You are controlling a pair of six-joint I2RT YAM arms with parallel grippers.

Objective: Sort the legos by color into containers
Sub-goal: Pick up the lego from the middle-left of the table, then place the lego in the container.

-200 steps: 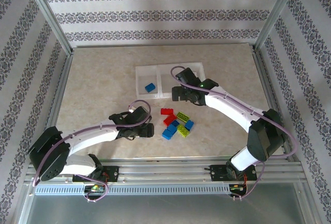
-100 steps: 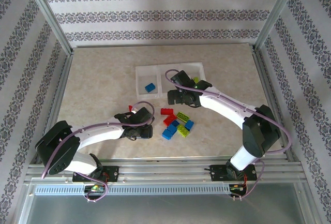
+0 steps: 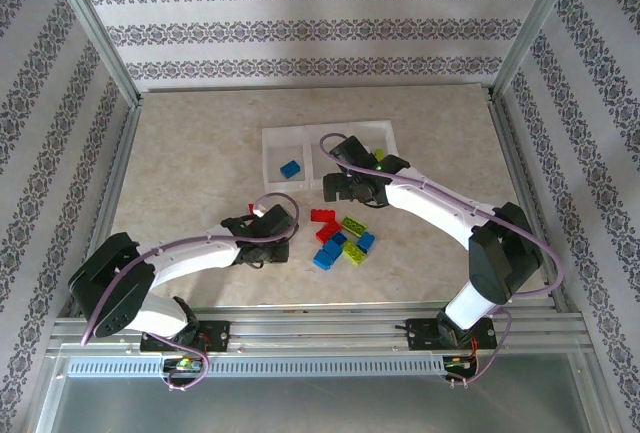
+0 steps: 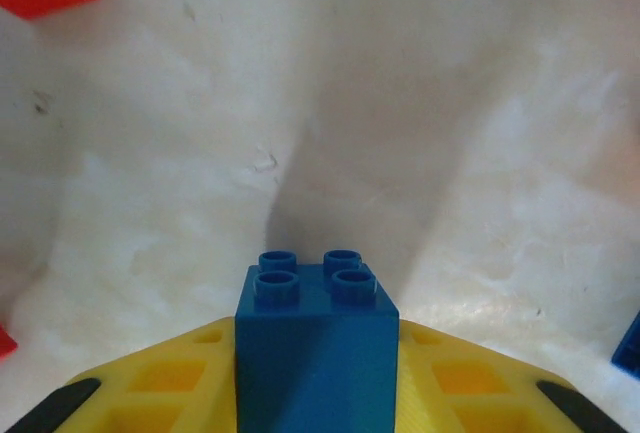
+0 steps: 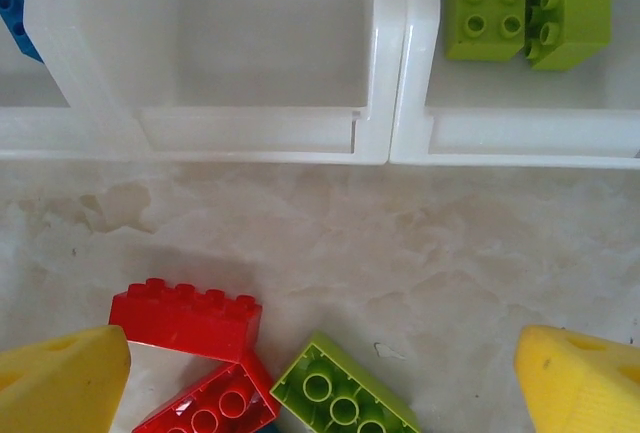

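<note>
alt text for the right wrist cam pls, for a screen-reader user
Right hand open, its yellow fingertips spread above red legos and a lime lego on the table. Beyond, the white containers: two lime legos in the right-hand bin, a blue lego at the far left.

The right claw (image 3: 337,190) has drawn back from the row of white translucent plastic bins (image 5: 250,128), which now sit just ahead of it. The left claw (image 3: 272,248) has edged slightly away from the small red, blue and lime green plastic bricks (image 3: 340,238) in front of it, its arm's big rear joint shifting closer.
</note>
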